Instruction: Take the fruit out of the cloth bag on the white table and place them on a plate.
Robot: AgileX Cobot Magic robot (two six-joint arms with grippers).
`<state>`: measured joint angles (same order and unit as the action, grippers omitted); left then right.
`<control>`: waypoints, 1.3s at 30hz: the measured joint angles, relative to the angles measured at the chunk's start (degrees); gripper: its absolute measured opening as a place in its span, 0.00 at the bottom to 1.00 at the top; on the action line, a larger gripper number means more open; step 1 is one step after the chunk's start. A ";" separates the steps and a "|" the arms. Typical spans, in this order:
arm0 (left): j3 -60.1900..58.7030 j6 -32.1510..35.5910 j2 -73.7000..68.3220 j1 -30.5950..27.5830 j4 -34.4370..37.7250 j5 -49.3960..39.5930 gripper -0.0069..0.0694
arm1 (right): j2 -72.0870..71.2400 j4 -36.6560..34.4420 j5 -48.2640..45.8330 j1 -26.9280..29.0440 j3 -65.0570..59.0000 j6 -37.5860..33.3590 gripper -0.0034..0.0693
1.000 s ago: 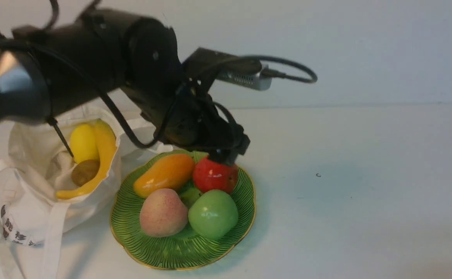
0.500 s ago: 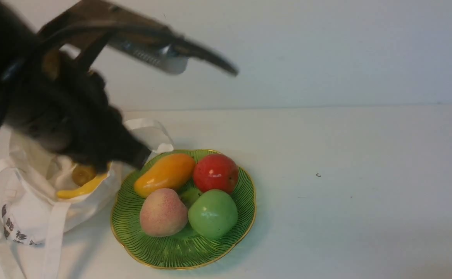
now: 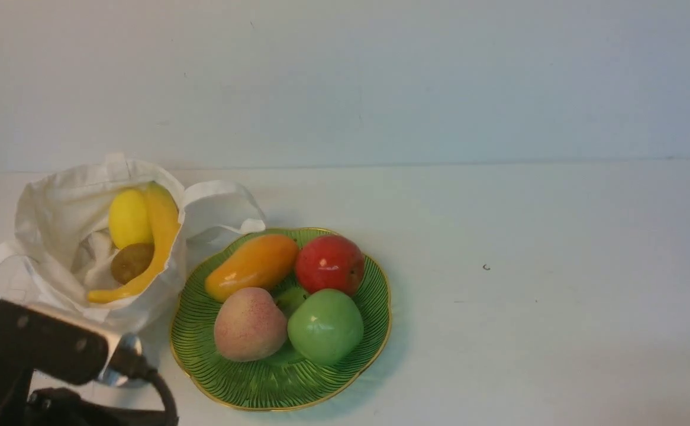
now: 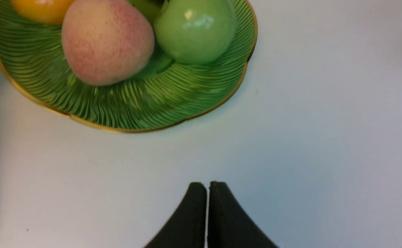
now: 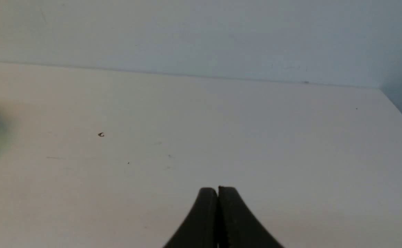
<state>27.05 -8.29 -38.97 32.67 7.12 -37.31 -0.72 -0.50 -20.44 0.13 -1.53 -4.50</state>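
Step in hand: unloading, about halfway by my judgement; the left arm looks between picks.
White canvas tote with strap handles [image 3: 55, 204]: left side of the front view, mouth open, on the smooth white table [image 3: 528, 236].
Fruit in the tote: oval yellow lemon [image 3: 128, 219], small brown kiwi [image 3: 131, 264] and long curved yellow banana [image 3: 163, 236], the banana lying along the mouth's right edge.
Ribbed green see-through plate with gold scalloped rim [image 3: 274, 390]: lower centre-left of the front view, beside the tote.
Fruit on the plate: orange-yellow mango [image 3: 252, 266], glossy red apple [image 3: 330, 264], pinkish peach [image 3: 250, 325] and round green apple [image 3: 325, 326].
Left gripper [image 4: 208, 184]: black tips together, nothing between them; its dark wrist housing fills the lower left corner of the front view.
Right gripper [image 5: 218, 189]: black tips closed against each other, holding nothing, outside the front view.
Next move: probably the left arm draws back out of the front view, leaving the remaining fruit in the tote; the banana seems easiest to reach.
Placing: bare ribs along the plate's lower edge offer room; a long banana may need to rest across the other fruit.
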 joint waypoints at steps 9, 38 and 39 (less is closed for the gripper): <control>-0.69 2.08 1.60 0.00 -3.60 -5.48 0.08 | 0.00 0.00 0.00 0.00 0.00 0.00 0.03; -28.24 1.87 39.56 -35.69 -6.15 17.27 0.08 | 0.00 0.00 -0.12 0.00 0.06 0.00 0.03; -28.54 1.87 39.56 -35.60 -6.15 17.20 0.08 | 0.00 0.00 -0.12 0.00 0.06 0.00 0.03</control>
<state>-1.48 -6.42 0.59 -2.93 0.97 -20.11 -0.72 -0.50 -20.55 0.13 -1.47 -4.50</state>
